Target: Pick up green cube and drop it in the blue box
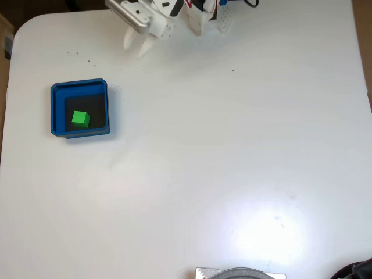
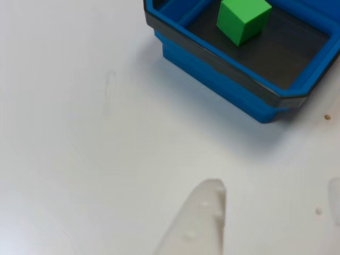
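Bright, even light. In the fixed view, glare whitens the table (image 1: pixel 261 232) far from the blue box (image 1: pixel 79 132). In the other view, the near fingertip (image 2: pixel 199 220) blurs.

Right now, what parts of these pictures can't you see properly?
- Arm: cut off by the fixed view's top edge; just the gripper end shows.
- Blue box: its far wall is cut off by the other view's top edge.
- Green cube: its top is cropped there too.
- Fingers: blurred in the other view, one barely at the right edge.
- Grey object: cut off by the fixed view's bottom edge; unidentifiable.
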Controlling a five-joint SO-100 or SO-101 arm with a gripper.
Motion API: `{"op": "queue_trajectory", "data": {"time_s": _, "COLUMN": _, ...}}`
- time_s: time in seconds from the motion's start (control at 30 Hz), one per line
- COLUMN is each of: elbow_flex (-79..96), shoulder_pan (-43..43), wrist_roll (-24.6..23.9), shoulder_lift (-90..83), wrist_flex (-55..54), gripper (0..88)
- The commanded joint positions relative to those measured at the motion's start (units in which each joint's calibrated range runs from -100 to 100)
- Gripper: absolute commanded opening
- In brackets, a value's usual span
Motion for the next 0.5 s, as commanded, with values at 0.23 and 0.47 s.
{"op": "queue_trajectory", "data": {"time_s": 0.23, "elbow_flex": 20.1, "shoulder_pan": -0.4, "wrist_roll": 0.1, "shoulder_lift": -22.2, "wrist_flex": -1.8, "gripper": 14.5}}
{"op": "queue_trajectory", "data": {"time_s": 0.47, "elbow_flex": 29.0, "shoulder_pan": -0.9, "wrist_roll": 0.1, "shoulder_lift": -31.9, "wrist_flex": -1.9, "gripper": 14.5}}
